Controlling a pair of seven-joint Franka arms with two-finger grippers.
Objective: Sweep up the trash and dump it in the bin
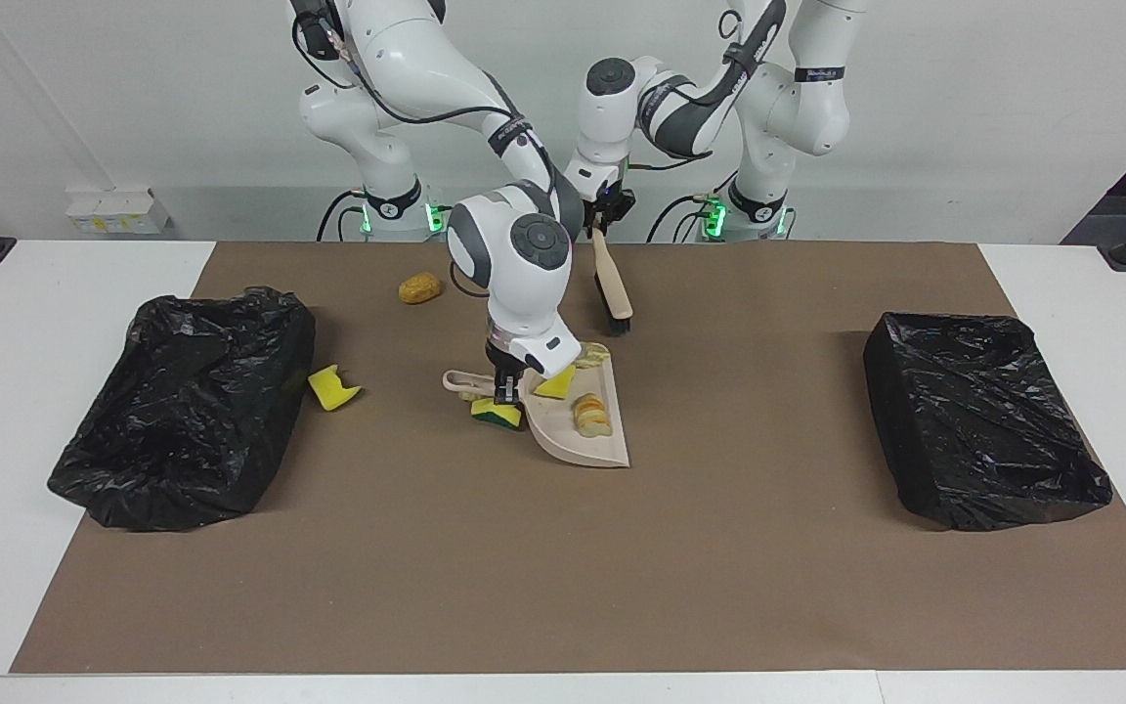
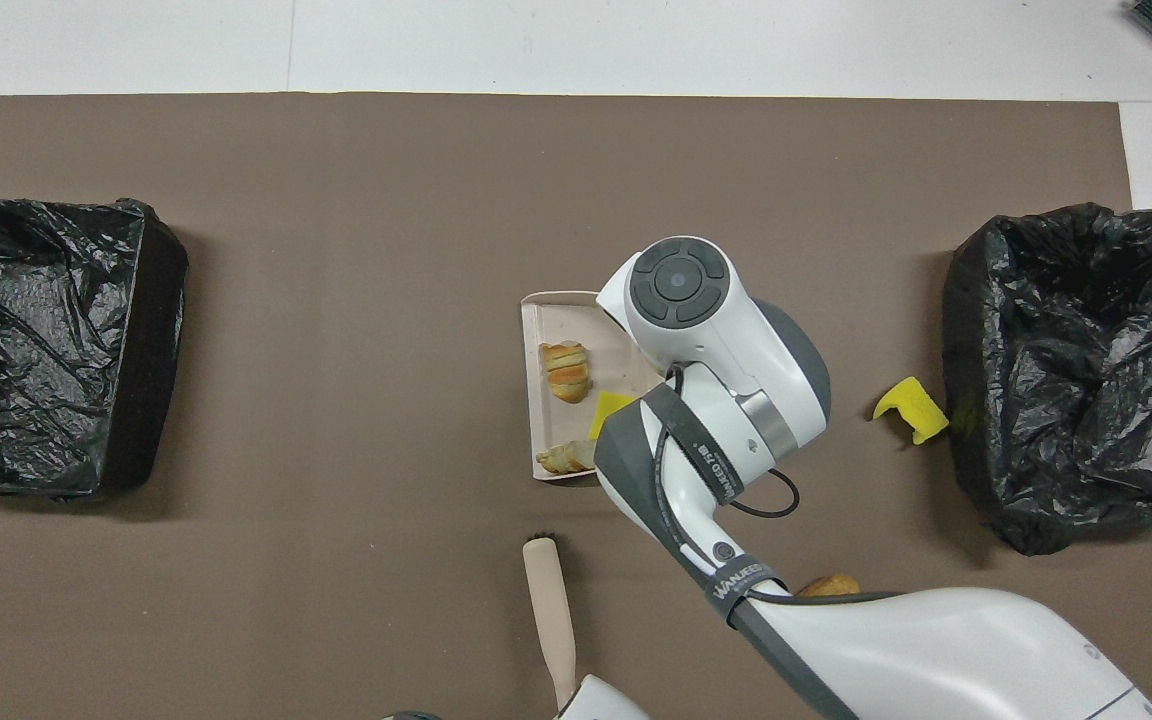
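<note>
My right gripper [image 1: 507, 389] is shut on the handle of the beige dustpan [image 1: 587, 438], which is held just above the mat; in the overhead view the dustpan [image 2: 536, 340] is half covered by the arm. In the pan lie a pastry piece [image 1: 590, 413] [image 2: 567, 370], a yellow sponge piece [image 1: 555, 383] [image 2: 611, 410] and another pastry piece [image 1: 594, 354] [image 2: 566, 458]. A green-backed sponge [image 1: 495, 416] lies against the pan beside the handle. My left gripper [image 1: 605, 220] is shut on the brush [image 1: 612, 284] [image 2: 548, 590], whose bristles point down just nearer to the robots than the pan.
A bread roll [image 1: 419, 287] [image 2: 829, 585] lies near the robots. A yellow sponge [image 1: 333, 388] [image 2: 911, 408] lies beside the black-lined bin [image 1: 182, 401] [image 2: 1076, 370] at the right arm's end. A second black-lined bin [image 1: 983, 420] [image 2: 36, 350] stands at the left arm's end.
</note>
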